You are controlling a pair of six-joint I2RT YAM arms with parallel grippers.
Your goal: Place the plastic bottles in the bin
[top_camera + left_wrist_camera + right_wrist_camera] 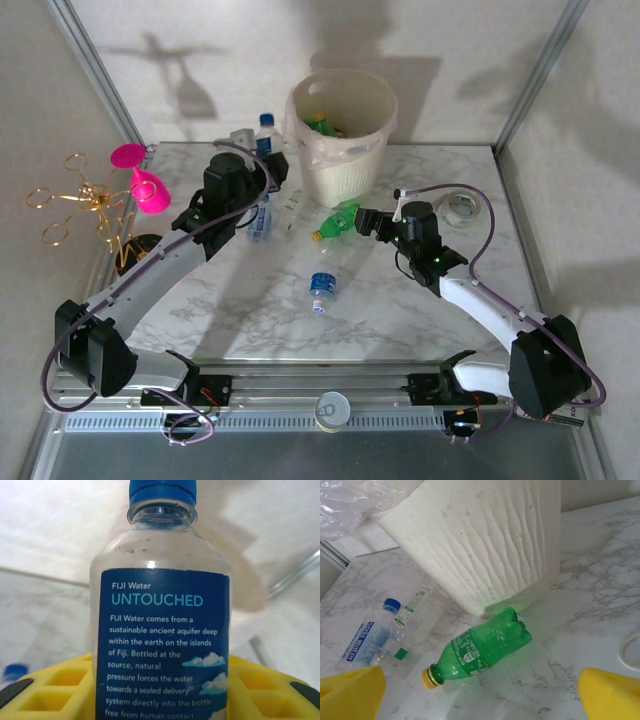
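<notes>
My left gripper (271, 162) is shut on a clear Fiji water bottle (161, 620) with a blue cap and blue label, which stands upright between the yellow fingers (55, 690). In the top view this bottle (265, 128) is just left of the cream bin (340, 140). My right gripper (366, 222) is open, its yellow fingertips (612, 695) wide apart above a green bottle (485, 649) with a yellow cap that lies at the bin's foot (485, 545). Two clear bottles (370, 641) lie to the left of the green one. A blue-labelled bottle (322, 285) lies mid-table.
A pink goblet (146, 184) and a gold wire stand (80, 205) sit at the far left. A clear tape ring (462, 207) lies at the right. The bin's bag holds a green bottle (320, 125). Metal frame posts stand at both back corners.
</notes>
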